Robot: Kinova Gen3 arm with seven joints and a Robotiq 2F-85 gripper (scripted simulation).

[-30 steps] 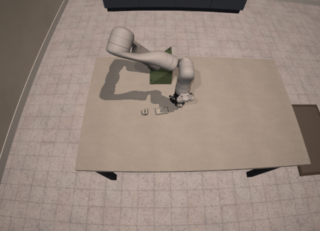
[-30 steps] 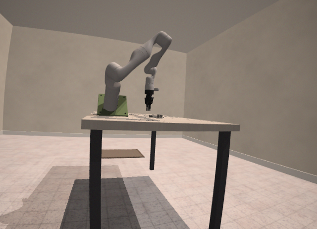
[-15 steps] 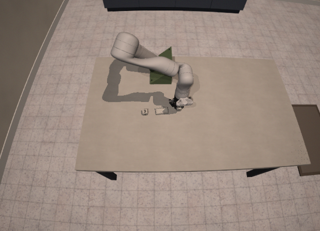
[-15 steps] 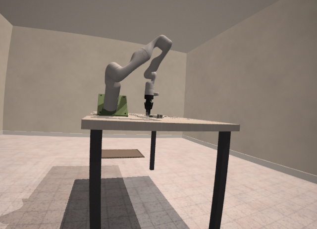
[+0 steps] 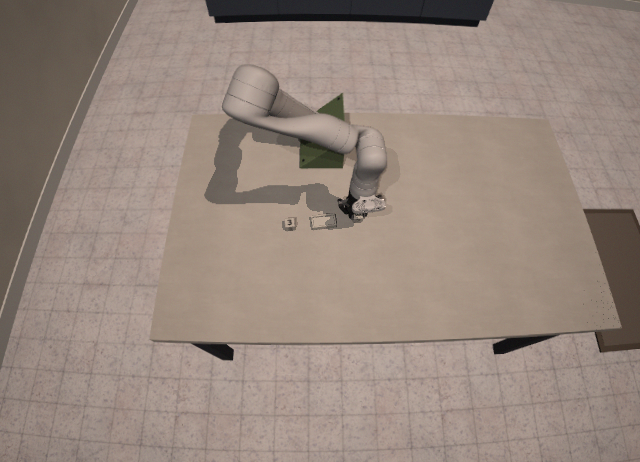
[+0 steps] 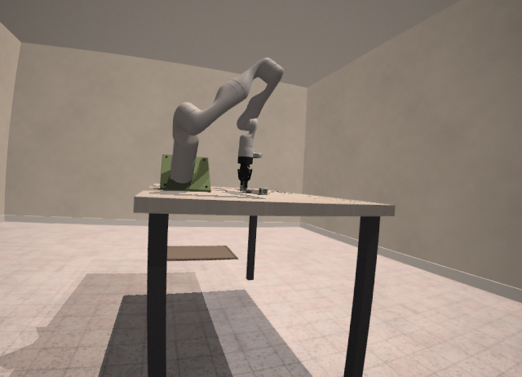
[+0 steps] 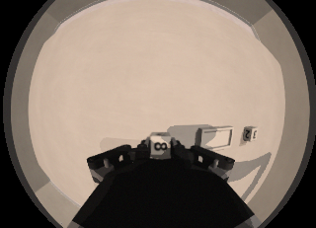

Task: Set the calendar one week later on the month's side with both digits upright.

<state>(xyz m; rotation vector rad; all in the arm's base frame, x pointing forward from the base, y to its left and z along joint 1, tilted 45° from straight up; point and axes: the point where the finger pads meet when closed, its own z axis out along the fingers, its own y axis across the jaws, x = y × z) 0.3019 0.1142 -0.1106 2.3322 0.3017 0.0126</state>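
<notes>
While the small white cube marked 8 (image 5: 357, 218) (image 6: 242, 188) (image 7: 160, 145) is gripped beside the shallow, pale rectangular tray (image 5: 313, 222) (image 6: 254, 191) (image 7: 215, 147), partly closed by the black two-finger gripper (image 5: 356, 217) (image 6: 243, 188) (image 7: 160, 142), it should be seated squarely before release, across the tray from the white cube marked 3 (image 5: 289, 222) (image 6: 263, 191) (image 7: 251, 134).

From this side I see my grey arm (image 6: 229, 95) rise in front of an upright green plate (image 6: 202, 170) at the far left of the bench (image 6: 261, 207), arch over, and drop again. Its black pincer (image 6: 243, 188) points straight down, low at the bench top. Just beside it sits a small cube (image 6: 263, 191). A brown mat (image 6: 202, 252) lies on the floor beyond the dark legs.
</notes>
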